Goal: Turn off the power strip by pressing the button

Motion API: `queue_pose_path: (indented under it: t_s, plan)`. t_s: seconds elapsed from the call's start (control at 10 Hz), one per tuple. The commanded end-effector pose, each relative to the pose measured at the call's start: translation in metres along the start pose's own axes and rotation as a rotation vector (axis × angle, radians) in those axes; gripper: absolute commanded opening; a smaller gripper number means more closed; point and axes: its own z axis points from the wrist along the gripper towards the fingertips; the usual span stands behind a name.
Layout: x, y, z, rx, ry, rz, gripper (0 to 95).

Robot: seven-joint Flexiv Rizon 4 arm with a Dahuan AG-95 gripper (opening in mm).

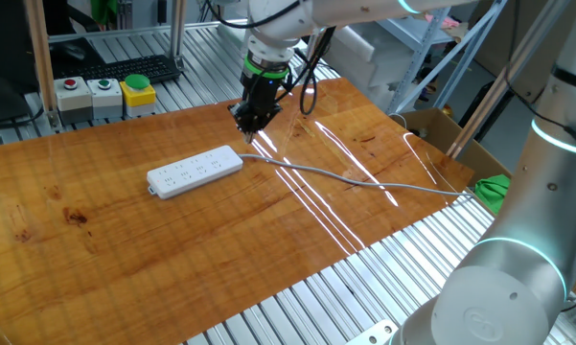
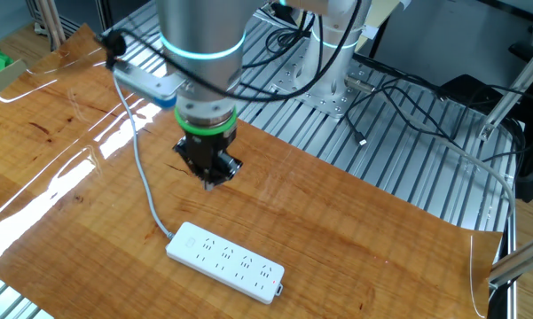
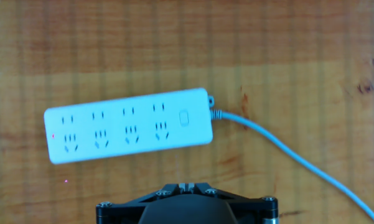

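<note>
The white power strip [image 1: 194,171] lies flat on the wooden table, with its grey cable [image 1: 355,178] running off to the right. It also shows in the other fixed view [image 2: 226,260] and in the hand view [image 3: 129,124]. The button [image 3: 185,117] is a small white switch at the strip's corded end. A tiny red light shows at the far end. My gripper [image 1: 246,127] hangs above the table just in front of the corded end and touches nothing. It points down in the other fixed view [image 2: 211,183]. In the hand view its fingertips [image 3: 187,185] meet, shut and empty.
Red [image 1: 72,86] and green [image 1: 137,88] round buttons in grey and yellow boxes stand at the back left beside a black keyboard [image 1: 129,69]. A cardboard box [image 1: 441,129] and a green object [image 1: 494,189] sit off the table's right edge.
</note>
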Motion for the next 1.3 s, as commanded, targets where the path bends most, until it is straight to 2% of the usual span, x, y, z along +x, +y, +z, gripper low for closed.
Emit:
queue_pose_path:
  t_s: [0.1,0.4,0.9,1.3]
  plan:
    - [-0.005,0.0,0.004,-0.001,-0.003,0.001,0.0]
    - [-0.016,-0.003,0.012,-0.01,-0.005,0.004,0.0]
    - [-0.034,-0.004,0.02,-0.014,-0.011,-0.004,0.0]
    - [-0.041,-0.002,0.03,-0.019,-0.017,0.006,0.0]
